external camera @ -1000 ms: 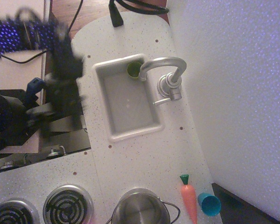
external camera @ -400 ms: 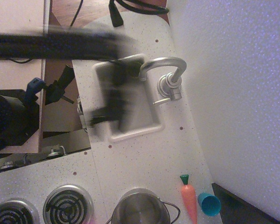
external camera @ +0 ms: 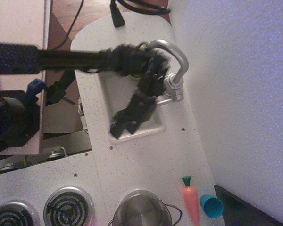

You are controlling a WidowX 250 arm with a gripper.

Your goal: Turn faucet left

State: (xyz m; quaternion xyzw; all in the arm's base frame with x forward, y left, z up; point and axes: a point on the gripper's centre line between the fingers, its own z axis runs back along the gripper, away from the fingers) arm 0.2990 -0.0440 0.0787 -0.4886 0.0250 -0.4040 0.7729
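The silver-grey faucet (external camera: 178, 59) stands at the right rim of the white sink (external camera: 137, 137). Its gooseneck spout arches toward the sink's far end, and its round base (external camera: 174, 88) has a thin side lever. My black gripper (external camera: 123, 126) reaches in from the left and hangs over the sink basin. Its wrist overlaps the spout's tip and the left of the base. The fingers point down-left, away from the faucet. They are dark and blurred, so I cannot tell the gap between them or whether anything touches the faucet.
A steel pot (external camera: 142, 213) sits at the bottom edge. An orange toy carrot (external camera: 191, 201) and a blue cup (external camera: 211, 206) lie at the bottom right. Stove burners (external camera: 68, 207) are at the bottom left. A white wall (external camera: 236, 94) runs along the right.
My arm has swept from the left side of the counter rightward across the sink, up against the faucet. The spout has swung toward the top of the picture.
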